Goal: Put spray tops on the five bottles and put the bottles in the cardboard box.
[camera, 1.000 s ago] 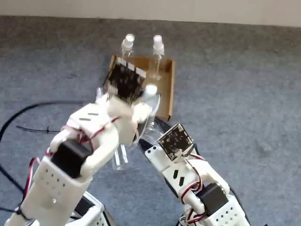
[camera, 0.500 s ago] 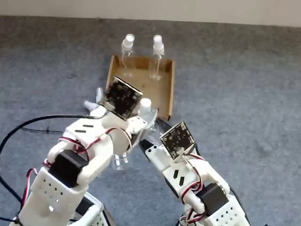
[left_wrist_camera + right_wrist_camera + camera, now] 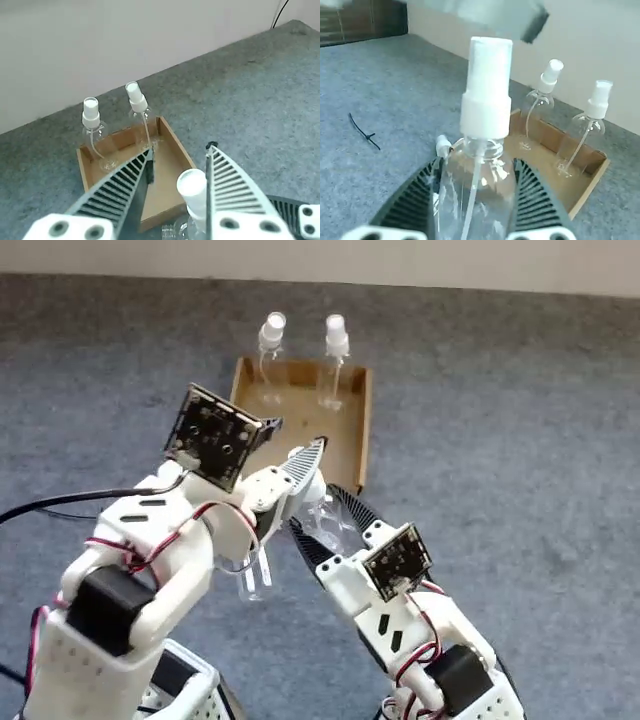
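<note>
The right pincer (image 3: 477, 167) grips a clear bottle (image 3: 475, 192); the left pincer (image 3: 180, 150) hangs partly open over its white spray top (image 3: 192, 187), with the cardboard box (image 3: 167, 167) just beyond.

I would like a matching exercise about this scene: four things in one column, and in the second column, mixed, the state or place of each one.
1. right gripper
2. left gripper
3. cardboard box
4. cable tie

a. lies on the carpet
b. open
c. shut on a bottle
d. two bottles stand in it

Pairs: 1-c, 2-b, 3-d, 4-a.
</note>
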You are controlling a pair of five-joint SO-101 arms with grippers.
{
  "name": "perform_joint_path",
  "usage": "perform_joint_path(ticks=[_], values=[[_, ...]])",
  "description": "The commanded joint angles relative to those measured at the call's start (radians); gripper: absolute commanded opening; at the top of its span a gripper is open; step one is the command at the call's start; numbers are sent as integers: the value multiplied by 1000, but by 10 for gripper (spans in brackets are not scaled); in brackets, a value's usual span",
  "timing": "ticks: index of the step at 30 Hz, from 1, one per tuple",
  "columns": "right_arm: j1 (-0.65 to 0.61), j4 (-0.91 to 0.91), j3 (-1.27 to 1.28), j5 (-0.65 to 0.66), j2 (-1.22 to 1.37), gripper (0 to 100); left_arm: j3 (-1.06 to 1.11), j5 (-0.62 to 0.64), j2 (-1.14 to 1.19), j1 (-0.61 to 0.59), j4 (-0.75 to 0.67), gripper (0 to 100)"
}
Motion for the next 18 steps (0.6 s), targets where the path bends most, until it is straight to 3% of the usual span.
perform_joint_path(ticks=[1,6,18], values=[[13,-35,-12,-8,16,4,-139,-6,-15,-16,52,158],[13,-35,-12,-12,15,4,-191,-8,-5,-18,106,158],[13,-35,-12,-12,15,4,41,-78,-13,-10,38,157]])
